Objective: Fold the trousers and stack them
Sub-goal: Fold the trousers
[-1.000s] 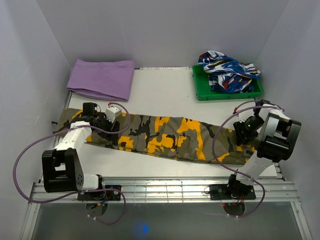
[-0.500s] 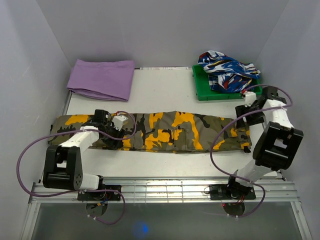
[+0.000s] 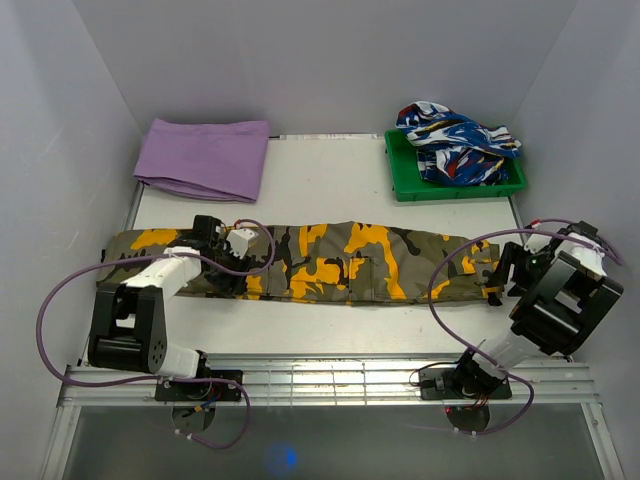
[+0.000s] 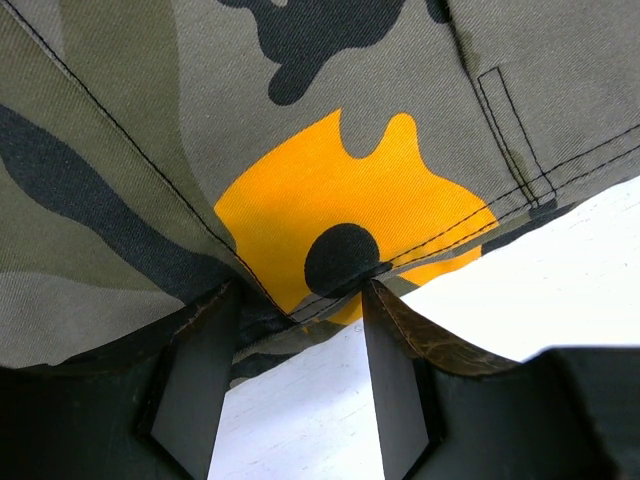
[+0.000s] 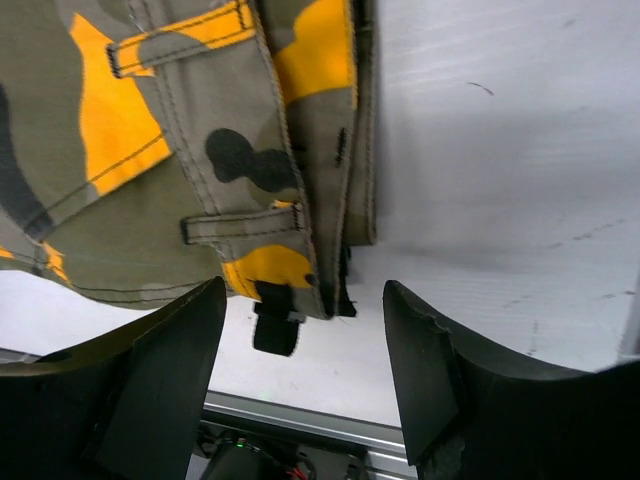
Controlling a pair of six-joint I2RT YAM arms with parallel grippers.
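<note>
Trousers (image 3: pixel 340 262) lie folded lengthwise; crosswise folds and stacking remain. Right gripper (image 5: pixel 305 300) gapes empty over one end; left gripper (image 4: pixel 295 300), open, apparently holds nothing.

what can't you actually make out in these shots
Left wrist view: whether the left gripper touches the trousers; the hem sits in shadow.
Right wrist view: the trousers run off the top and left edges.
Top view: the green tray interior, covered by the patterned garment; the left gripper's fingertips, lost under its wrist.
</note>
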